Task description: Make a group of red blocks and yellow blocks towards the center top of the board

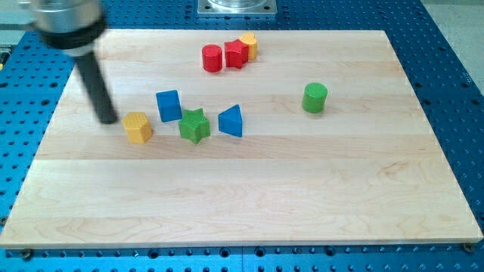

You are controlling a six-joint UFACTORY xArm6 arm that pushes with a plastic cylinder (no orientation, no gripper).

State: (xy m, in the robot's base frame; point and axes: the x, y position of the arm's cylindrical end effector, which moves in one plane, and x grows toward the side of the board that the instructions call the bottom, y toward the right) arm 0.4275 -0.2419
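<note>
Red cylinder [212,58], red block [236,54] and yellow block [249,45] clustered touching at the board's [302,189] top centre; another yellow block [138,128] sat apart, just right of my tip [108,119]. No fingers existed.

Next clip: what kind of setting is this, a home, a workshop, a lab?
Most likely a robotics lab bench. A wooden board lies on a blue perforated base plate with a regular hole grid, a metal mount sits at the view's top, and my tip stands just left of the yellow block.
</note>
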